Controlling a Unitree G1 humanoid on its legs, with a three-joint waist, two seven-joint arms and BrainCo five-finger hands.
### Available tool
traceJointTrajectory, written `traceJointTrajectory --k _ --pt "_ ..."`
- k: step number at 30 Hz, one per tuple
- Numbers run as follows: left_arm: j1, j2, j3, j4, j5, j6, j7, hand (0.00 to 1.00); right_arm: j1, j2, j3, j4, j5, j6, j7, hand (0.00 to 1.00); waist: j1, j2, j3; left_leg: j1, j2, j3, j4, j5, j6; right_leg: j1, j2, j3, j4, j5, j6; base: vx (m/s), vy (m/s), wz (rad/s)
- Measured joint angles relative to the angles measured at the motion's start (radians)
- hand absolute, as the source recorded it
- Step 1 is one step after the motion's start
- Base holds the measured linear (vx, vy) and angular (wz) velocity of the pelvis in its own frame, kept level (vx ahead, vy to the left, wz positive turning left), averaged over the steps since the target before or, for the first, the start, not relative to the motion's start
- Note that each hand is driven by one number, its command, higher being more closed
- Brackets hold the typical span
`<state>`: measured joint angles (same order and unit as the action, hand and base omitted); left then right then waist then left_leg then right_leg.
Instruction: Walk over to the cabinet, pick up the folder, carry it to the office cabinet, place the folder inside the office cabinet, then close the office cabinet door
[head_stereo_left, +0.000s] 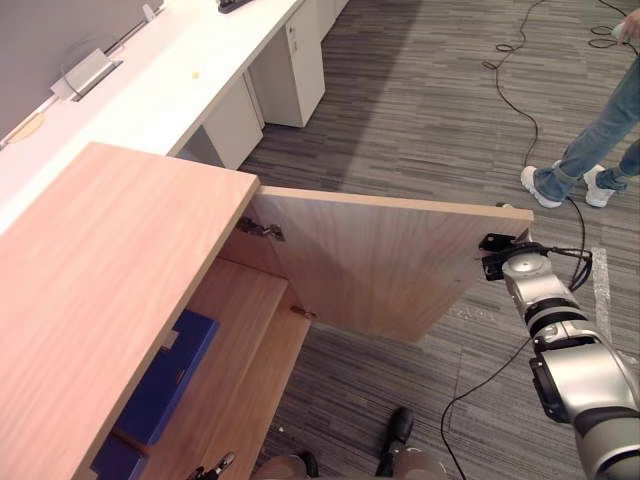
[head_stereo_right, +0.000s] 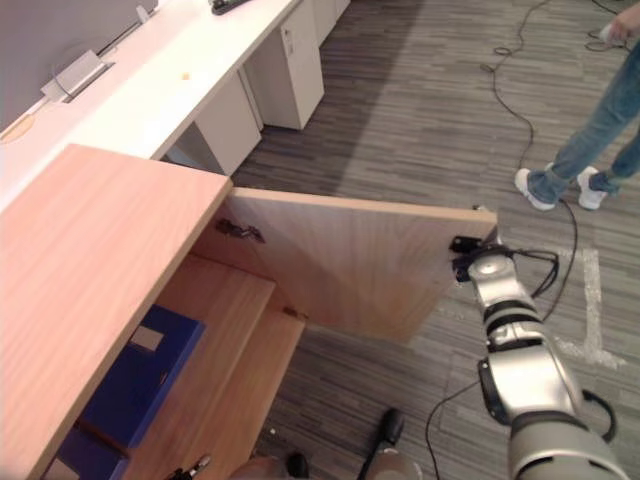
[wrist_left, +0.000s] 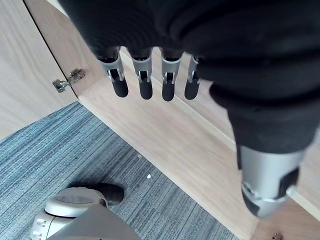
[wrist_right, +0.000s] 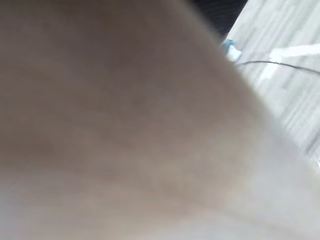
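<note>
The blue folder (head_stereo_left: 178, 368) lies flat on the shelf inside the cabinet (head_stereo_left: 100, 270), well back from the open front. So the part left to handle is the door (head_stereo_left: 380, 262).

The door is a flat, stiff panel of pale wood-grain laminate with square edges. It stands swung wide open from the cabinet on small metal hinges (head_stereo_left: 261, 230). I judge it light and free to swing. Its smooth face gives little to grip, so the best place to act on it is the free edge, the point farthest from the hinges, with a flat push on the outer face.

The right hand (head_stereo_left: 497, 248) is at that free edge, mostly hidden behind the panel. The right wrist view has wood pressed close against it. I cannot tell whether this hand grips the door or only leans on it.

The left hand (wrist_left: 170, 80) hangs low in front of the cabinet, its fingers (wrist_left: 146, 85) straight and loose, holding nothing.

Beyond the cabinet runs a white desk (head_stereo_left: 180, 85). A person (head_stereo_left: 600, 130) in jeans stands on the grey striped carpet (head_stereo_left: 420, 90), well apart from the door.
</note>
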<state>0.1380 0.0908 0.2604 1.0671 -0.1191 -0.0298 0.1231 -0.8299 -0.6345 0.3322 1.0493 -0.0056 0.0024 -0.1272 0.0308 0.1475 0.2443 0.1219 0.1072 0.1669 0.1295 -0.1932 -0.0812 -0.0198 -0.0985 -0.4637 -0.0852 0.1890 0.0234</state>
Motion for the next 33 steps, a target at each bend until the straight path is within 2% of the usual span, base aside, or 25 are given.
traceJointTrajectory --k 2,4,6,10,17,22,27,33 --pt "0.000 0.006 0.001 0.001 0.012 0.000 -0.002 0.00 0.002 -0.058 0.135 -0.060 -0.084 -0.008 0.035 0.00 -0.008 -0.002 0.001 0.001 0.009 0.003 0.001 -0.003 -0.004 0.000 0.010 0.002 0.000 -0.004 -0.005 0.01 0.003 -0.05" --pt "-0.001 0.024 0.001 0.000 0.027 0.000 -0.012 0.00 0.005 -0.120 0.292 -0.156 -0.187 -0.015 0.136 0.00 -0.021 -0.010 0.003 0.002 0.024 0.006 0.005 -0.006 -0.011 0.000 0.025 0.004 0.000 -0.011 -0.014 0.04 -0.006 -0.07" --pt "-0.005 0.040 0.005 0.000 0.042 0.000 -0.020 0.00 0.027 -0.147 0.342 -0.218 -0.238 -0.039 0.197 0.00 -0.023 -0.020 0.004 0.001 0.040 0.011 0.014 -0.011 -0.020 0.000 0.041 0.007 0.001 -0.016 -0.022 0.04 -0.012 -0.09" --pt "-0.014 0.043 0.015 -0.001 0.058 0.000 -0.025 0.00 0.084 -0.172 0.425 -0.312 -0.292 -0.047 0.288 0.00 -0.025 -0.034 -0.003 0.002 0.055 0.015 0.016 -0.012 -0.026 -0.003 0.057 0.014 0.001 -0.022 -0.031 0.04 0.003 -0.07" --pt "-0.016 0.050 0.107 -0.006 0.085 0.003 -0.030 0.00 0.191 -0.178 0.563 -0.474 -0.274 -0.082 0.421 0.00 -0.023 -0.063 -0.016 0.000 0.056 0.035 0.016 0.001 -0.040 -0.017 0.065 0.036 0.000 -0.020 -0.037 0.01 0.014 -0.10" --pt "-0.015 0.056 0.212 -0.004 0.081 0.023 -0.025 0.00 0.235 -0.172 0.570 -0.505 -0.257 -0.107 0.444 0.00 0.001 -0.083 -0.027 -0.001 0.054 0.034 0.015 0.011 -0.043 -0.017 0.064 0.035 0.000 -0.018 -0.040 0.00 0.000 0.00" --pt "-0.011 0.053 0.323 0.006 0.043 0.039 -0.015 0.00 0.264 -0.128 0.570 -0.506 -0.319 -0.121 0.443 0.00 0.026 -0.114 -0.045 -0.010 0.054 0.013 0.012 0.026 -0.046 -0.017 0.062 0.022 -0.003 -0.021 -0.045 -0.03 0.006 0.09" --pt "0.003 0.032 0.369 0.042 0.026 0.044 -0.016 0.00 0.302 -0.094 0.570 -0.505 -0.361 -0.121 0.446 0.00 0.042 -0.141 -0.057 -0.017 0.053 -0.009 -0.006 0.045 -0.048 -0.017 0.056 0.002 -0.004 -0.023 -0.043 -0.02 0.015 0.12"
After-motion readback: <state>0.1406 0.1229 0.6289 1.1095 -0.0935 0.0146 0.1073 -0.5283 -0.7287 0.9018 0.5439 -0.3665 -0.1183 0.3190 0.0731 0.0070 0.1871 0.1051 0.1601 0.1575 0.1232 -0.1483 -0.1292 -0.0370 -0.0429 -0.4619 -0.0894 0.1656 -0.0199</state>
